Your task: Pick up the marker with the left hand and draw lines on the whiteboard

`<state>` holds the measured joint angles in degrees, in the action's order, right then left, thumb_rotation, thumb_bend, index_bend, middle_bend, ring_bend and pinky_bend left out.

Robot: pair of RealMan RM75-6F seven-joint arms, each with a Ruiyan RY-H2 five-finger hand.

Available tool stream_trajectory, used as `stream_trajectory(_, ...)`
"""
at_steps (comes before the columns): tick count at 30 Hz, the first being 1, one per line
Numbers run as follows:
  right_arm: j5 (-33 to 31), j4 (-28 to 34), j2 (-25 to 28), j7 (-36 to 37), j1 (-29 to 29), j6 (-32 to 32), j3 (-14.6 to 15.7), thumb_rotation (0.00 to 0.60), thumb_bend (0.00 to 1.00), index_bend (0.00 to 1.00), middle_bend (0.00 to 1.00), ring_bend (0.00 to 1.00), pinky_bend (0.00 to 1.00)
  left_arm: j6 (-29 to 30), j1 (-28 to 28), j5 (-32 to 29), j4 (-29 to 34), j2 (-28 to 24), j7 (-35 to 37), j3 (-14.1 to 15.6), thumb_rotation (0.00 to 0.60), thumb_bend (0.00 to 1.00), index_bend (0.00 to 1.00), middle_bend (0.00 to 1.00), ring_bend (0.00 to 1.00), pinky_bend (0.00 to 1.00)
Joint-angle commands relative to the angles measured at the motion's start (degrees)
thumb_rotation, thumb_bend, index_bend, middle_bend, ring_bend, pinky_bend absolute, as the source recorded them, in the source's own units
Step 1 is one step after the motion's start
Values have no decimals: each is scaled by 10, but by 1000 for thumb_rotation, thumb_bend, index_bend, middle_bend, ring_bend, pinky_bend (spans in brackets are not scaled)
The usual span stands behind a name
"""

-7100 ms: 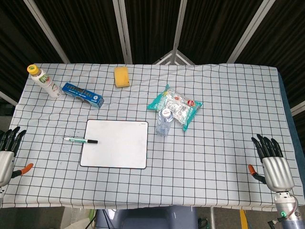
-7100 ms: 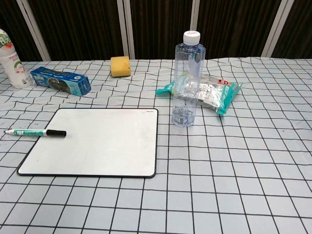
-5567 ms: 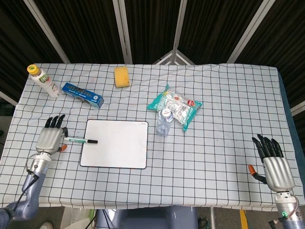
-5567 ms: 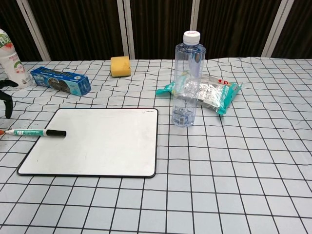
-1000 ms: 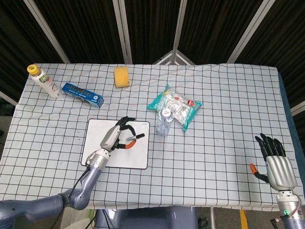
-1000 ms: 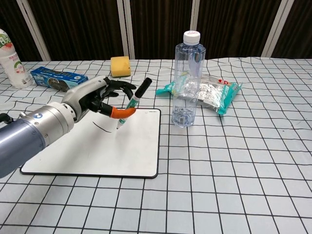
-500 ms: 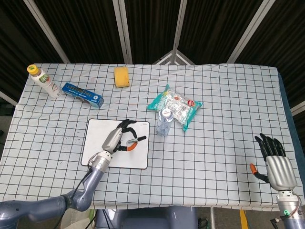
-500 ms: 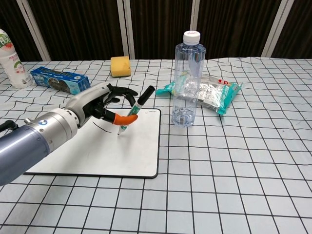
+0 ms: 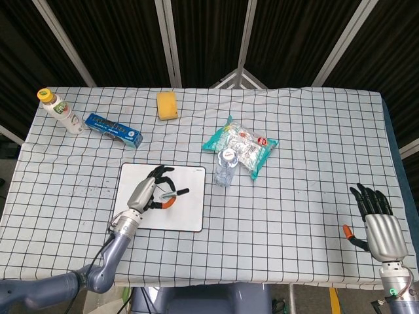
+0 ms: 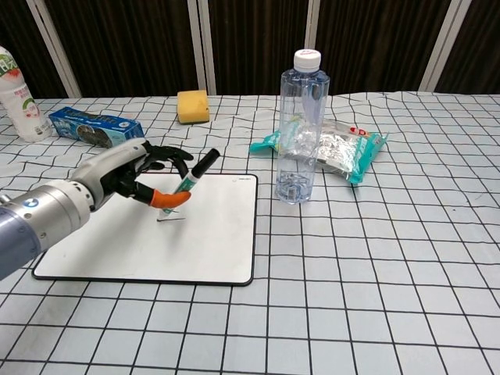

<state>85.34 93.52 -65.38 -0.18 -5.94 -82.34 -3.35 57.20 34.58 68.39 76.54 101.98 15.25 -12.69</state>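
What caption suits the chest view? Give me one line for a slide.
Left hand holds the marker tilted, tip down on the whiteboard, beside a clear water bottle.

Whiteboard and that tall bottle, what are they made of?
The whiteboard looks like a smooth, glossy white panel in a thin dark frame, probably coated board or plastic. The bottle looks like clear thin plastic with a white cap: you can see the checked cloth through it.

Left robot hand [image 10: 129,181] curled in a pinch grip; right robot hand [image 9: 380,226] flat, fingers extended
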Motion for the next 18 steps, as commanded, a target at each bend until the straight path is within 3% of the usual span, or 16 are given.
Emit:
stream_trajectory(1, 0, 0, -1, -2, 0, 0, 0, 600, 351, 0, 0, 0, 0, 5, -16, -1, 19, -22, 0, 12, 600, 546, 678, 134, 0, 33)
stream_trajectory(9, 1, 0, -4, -7, 0, -3, -1, 600, 350, 0, 0, 0, 0, 17, -57, -5, 66, -82, 8, 36, 600, 546, 678, 136, 0, 33)
stream_trajectory(18, 13, -11, -10, -9, 0, -13, -1, 600, 350, 0, 0, 0, 0, 106, -83, 80, 151, -149, 77, 4, 600, 546, 678, 137, 0, 33)
